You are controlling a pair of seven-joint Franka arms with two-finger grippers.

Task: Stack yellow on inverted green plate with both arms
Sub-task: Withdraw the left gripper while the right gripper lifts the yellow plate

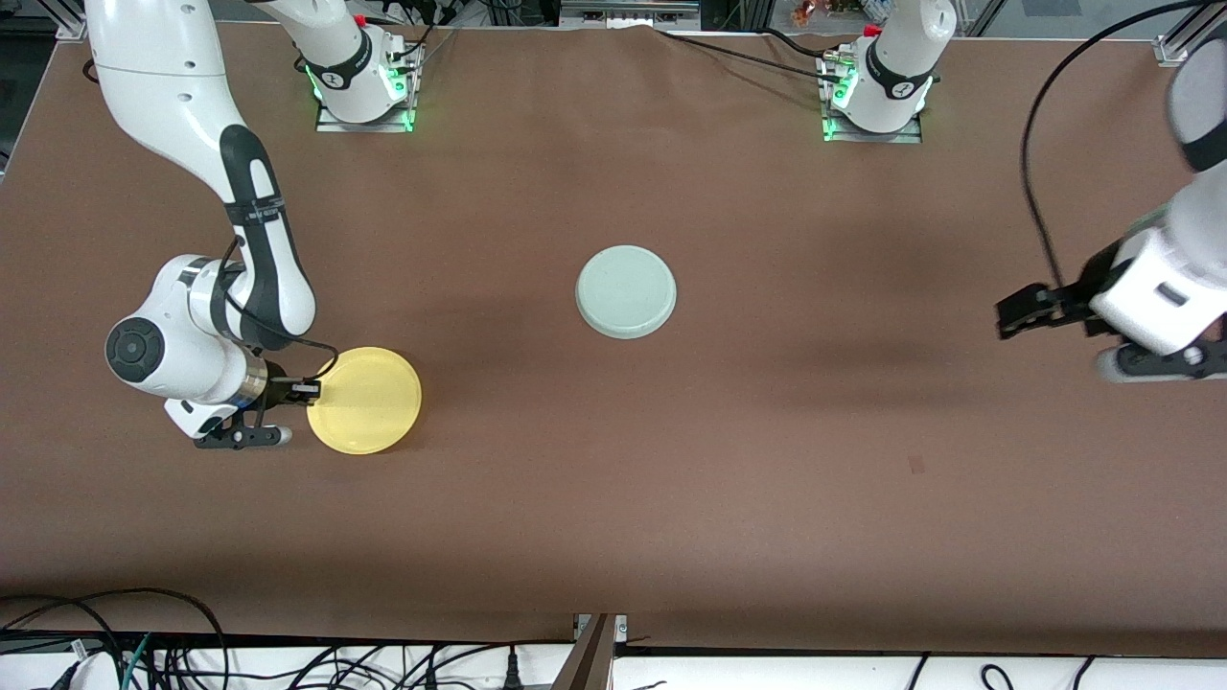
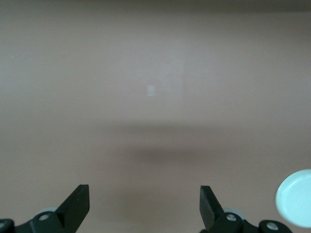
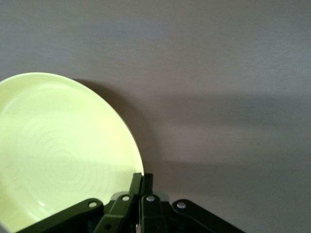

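My right claw (image 1: 309,388) pinches the rim of the yellow plate (image 1: 369,402) near the right arm's end, my left claw (image 1: 1021,313) waits open, and the upside-down green plate (image 1: 626,291) mid-table has nothing stacked on it yet.
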